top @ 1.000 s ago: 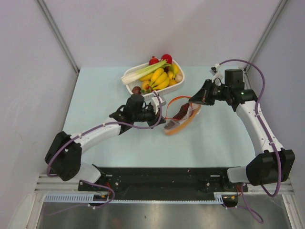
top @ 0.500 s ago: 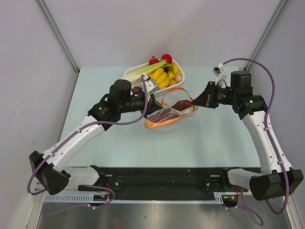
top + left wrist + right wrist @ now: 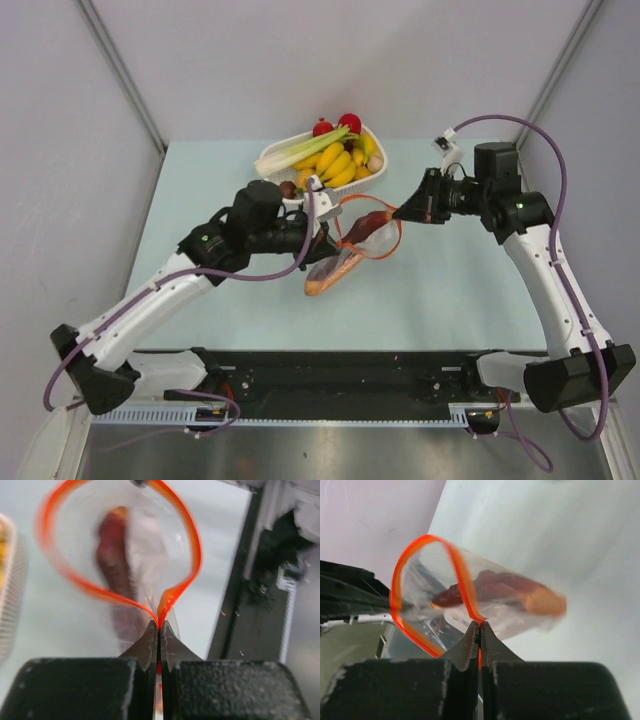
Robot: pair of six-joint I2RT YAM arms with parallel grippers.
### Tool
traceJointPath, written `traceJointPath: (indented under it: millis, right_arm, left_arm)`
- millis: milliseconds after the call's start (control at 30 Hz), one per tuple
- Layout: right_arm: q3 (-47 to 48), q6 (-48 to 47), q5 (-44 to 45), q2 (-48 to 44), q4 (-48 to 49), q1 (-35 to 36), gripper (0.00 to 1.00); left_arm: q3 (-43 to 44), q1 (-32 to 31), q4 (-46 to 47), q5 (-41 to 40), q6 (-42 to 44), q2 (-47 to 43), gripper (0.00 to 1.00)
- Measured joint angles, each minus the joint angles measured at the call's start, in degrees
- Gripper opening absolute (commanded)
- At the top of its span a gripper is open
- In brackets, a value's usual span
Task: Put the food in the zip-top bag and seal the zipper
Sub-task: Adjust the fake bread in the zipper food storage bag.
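Note:
The clear zip-top bag (image 3: 340,262) hangs above the table between my two grippers, sagging down to the left. Its orange-red zipper (image 3: 368,203) stands apart in an open loop. My left gripper (image 3: 328,233) is shut on the zipper's left end (image 3: 172,595). My right gripper (image 3: 402,213) is shut on the right end (image 3: 462,587). Inside the bag lie a long dark purple-brown vegetable (image 3: 495,587) and an orange piece (image 3: 546,602). More food, a yellow banana bunch (image 3: 336,164) and red pieces (image 3: 349,122), sits in the basket.
A white slatted basket (image 3: 272,170) stands at the back of the table, just behind the left gripper, with a long green-white leek (image 3: 302,149) across it. Grey walls close in the left, right and back sides. The black arm base rail (image 3: 340,375) runs along the near edge.
The left arm has reached forward and both grippers have lifted the bag off the table. The bag now hangs tilted down-left, and its dark vegetable lies near the upper end, by the right gripper.

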Motion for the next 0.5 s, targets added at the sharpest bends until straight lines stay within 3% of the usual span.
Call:
traceJointPath:
  millis: [100,200,300,333,500]
  right_arm:
    - [0.2,-0.4,0.0,0.4,0.2,2.8,0.00]
    - [0.2,-0.6,-0.2,1.3,0.4,3.6,0.00]
    - [0.2,-0.8,0.2,2.3,0.1,3.8,0.00]
    - [0.2,-0.8,0.6,2.6,0.1,3.9,0.00]
    - [0.2,-0.4,1.5,4.0,0.0,5.1,0.00]
  left_arm:
    - [0.7,-0.3,-2.3,3.4,-0.5,1.5,0.00]
    - [-7.7,2.3,-1.4,2.1,-0.6,0.5,0.00]
    - [-11.4,3.6,-2.5,1.7,0.4,0.2,0.24]
    - [-12.5,4.0,-2.2,1.7,1.1,-0.3,0.39]
    - [-14.3,6.1,-0.1,2.6,2.8,-4.0,0.52]
